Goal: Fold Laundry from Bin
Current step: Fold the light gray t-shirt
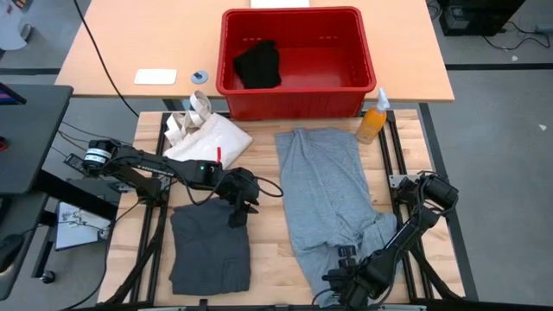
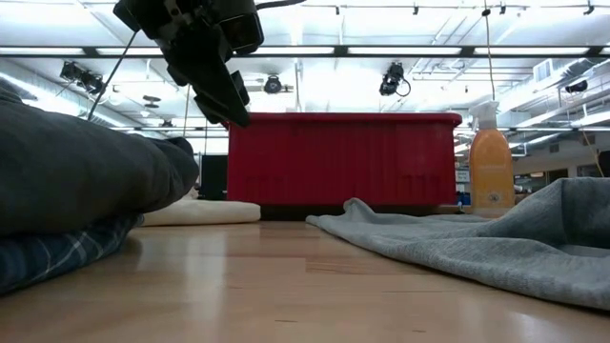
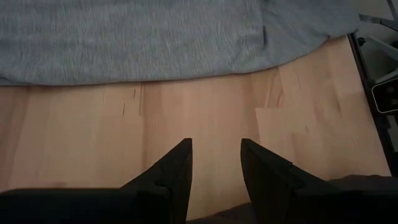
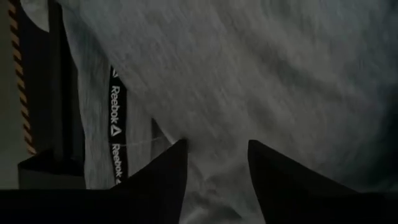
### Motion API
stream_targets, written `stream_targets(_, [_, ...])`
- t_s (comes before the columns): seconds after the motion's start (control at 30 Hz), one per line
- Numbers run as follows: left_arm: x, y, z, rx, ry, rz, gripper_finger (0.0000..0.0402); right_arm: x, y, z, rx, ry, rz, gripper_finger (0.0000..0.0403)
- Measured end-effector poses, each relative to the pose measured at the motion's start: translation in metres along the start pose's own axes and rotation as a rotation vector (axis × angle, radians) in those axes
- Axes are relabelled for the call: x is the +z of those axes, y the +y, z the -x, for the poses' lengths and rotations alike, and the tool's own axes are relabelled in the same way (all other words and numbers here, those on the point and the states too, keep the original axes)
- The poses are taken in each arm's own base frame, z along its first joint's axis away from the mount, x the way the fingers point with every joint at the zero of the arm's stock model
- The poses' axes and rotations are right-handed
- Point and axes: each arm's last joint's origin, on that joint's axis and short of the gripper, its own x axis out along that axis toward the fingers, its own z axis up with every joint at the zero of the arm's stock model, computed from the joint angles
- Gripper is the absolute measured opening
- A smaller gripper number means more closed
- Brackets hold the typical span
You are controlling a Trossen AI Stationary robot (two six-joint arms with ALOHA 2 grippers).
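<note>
We see the light grey shirt [image 1: 328, 194] spread flat down the tabletop's right half for folding, with the right gripper [image 1: 346, 268] low over its near hem, fingers parted around the cloth; whether they pinch it we cannot tell. The left gripper [image 1: 238, 203] hangs spread and empty above the folded dark grey shirt [image 1: 210, 250] near the front-left corner. A black garment [image 1: 258, 65] remains in the red bin [image 1: 298, 99] beyond the far edge.
</note>
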Motion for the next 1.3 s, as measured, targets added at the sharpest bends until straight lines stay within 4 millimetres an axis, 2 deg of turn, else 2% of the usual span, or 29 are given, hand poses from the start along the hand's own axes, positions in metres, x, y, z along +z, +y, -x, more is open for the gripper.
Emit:
stream_targets(0.2, [0.0, 0.0, 0.0, 0.001, 0.006, 0.0, 0.0139, -0.003, -0.005, -0.013, 0.065, 0.024, -0.037, 0.0155])
stream_targets(0.4, [-0.003, 0.001, 0.0, 0.006, 0.036, -0.004, 0.0139, -0.004, -0.005, -0.014, 0.057, 0.023, -0.044, 0.0144])
stream_targets(0.47, [-0.004, 0.001, 0.0, 0.007, 0.042, -0.014, 0.0139, -0.004, -0.006, -0.014, 0.055, 0.023, -0.043, 0.012])
stream_targets(0.6, [-0.005, 0.001, 0.0, 0.007, 0.047, -0.021, 0.0139, 0.001, -0.007, -0.013, 0.097, 0.04, -0.06, 0.0025])
stream_targets(0.63, [-0.005, 0.001, 0.0, 0.008, 0.047, -0.024, 0.0139, 0.002, -0.006, -0.013, 0.122, 0.048, -0.061, 0.0014])
stream_targets(0.83, [-0.004, 0.002, 0.0, 0.009, 0.047, -0.063, 0.0139, 0.006, -0.009, -0.006, 0.186, 0.087, -0.171, 0.0006])
stream_targets(1.1, [-0.004, 0.002, 0.0, 0.009, 0.048, -0.071, 0.0139, 0.033, 0.003, 0.043, 0.396, -0.028, -0.212, 0.0004])
stream_targets(1.2, [-0.004, 0.002, 0.0, 0.008, 0.048, -0.077, 0.0139, 0.036, 0.01, 0.047, 0.453, -0.057, -0.245, 0.0002])
stream_targets(1.3, [-0.004, 0.002, 0.0, 0.008, 0.048, -0.077, 0.0139, 0.028, 0.014, 0.044, 0.434, -0.031, -0.282, 0.0003])
